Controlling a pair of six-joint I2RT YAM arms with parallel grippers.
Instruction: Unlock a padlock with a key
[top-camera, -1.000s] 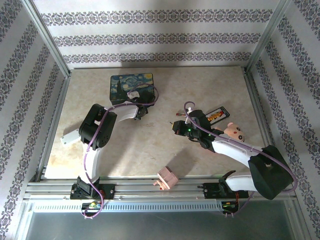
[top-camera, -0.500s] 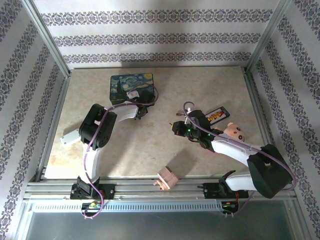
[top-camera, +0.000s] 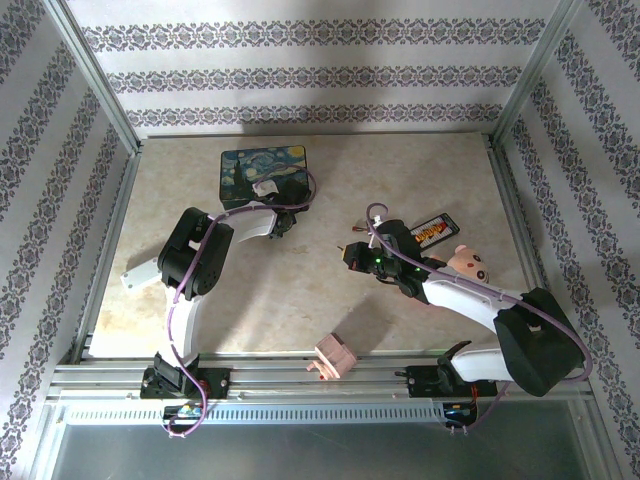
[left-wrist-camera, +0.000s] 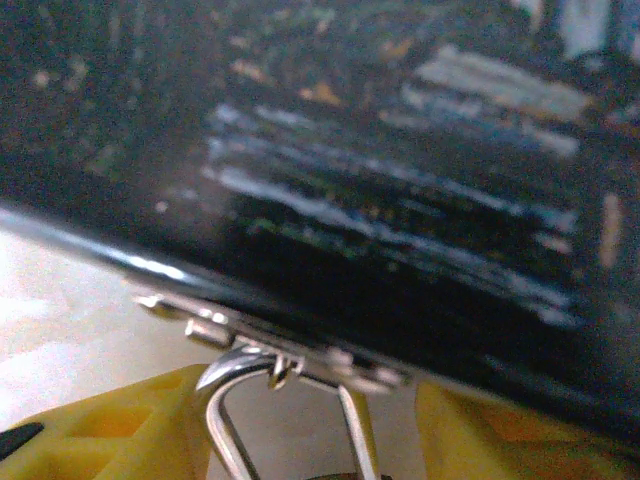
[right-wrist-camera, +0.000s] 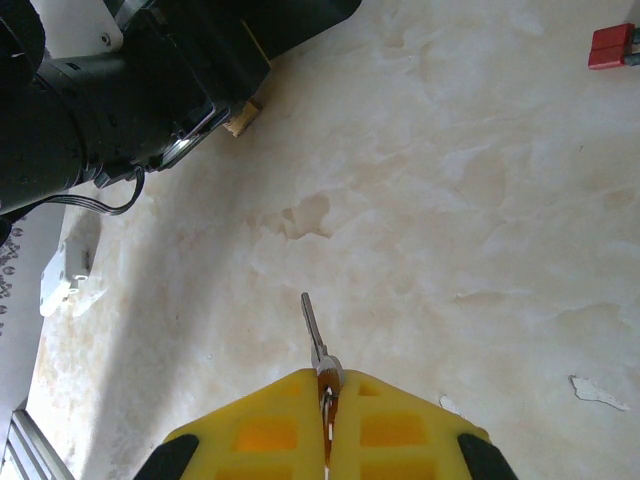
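At the near edge of the surface (top-camera: 300, 300), a small wooden block (top-camera: 335, 356) sits just beside the rail, between the two arm bases. Farther in on the right, the right pincer (top-camera: 352, 252) is held low over bare surface near the middle. In the right wrist view this pincer (right-wrist-camera: 325, 385) is pressed together and pinches the key (right-wrist-camera: 313, 325) by its head, with the grey blade projecting forward past the fingertips and clear of the surface. Just right of that arm lies a pink toy pig (top-camera: 470, 265), and just beyond it a flat black item with an orange label (top-camera: 432, 232). A small red plug (right-wrist-camera: 610, 45) lies on the surface ahead of the key, well apart from it. On the left side, a small white part (top-camera: 140, 276) lies near the left rail. Beyond it, the left pincer (top-camera: 283, 226) is positioned against the near side of the painted box (top-camera: 262, 172), which stands toward the far left of the surface. In the left wrist view, the padlock (left-wrist-camera: 232, 362) hangs from the metal clasp (left-wrist-camera: 350, 372) on the box wall, with its silver shackle threaded through the clasp loop. The yellow fingers (left-wrist-camera: 110, 420) of the left pincer (left-wrist-camera: 300, 430) stand apart on either side of the shackle. Whether they press on the padlock body cannot be told, because the body is cut off at the frame edge.
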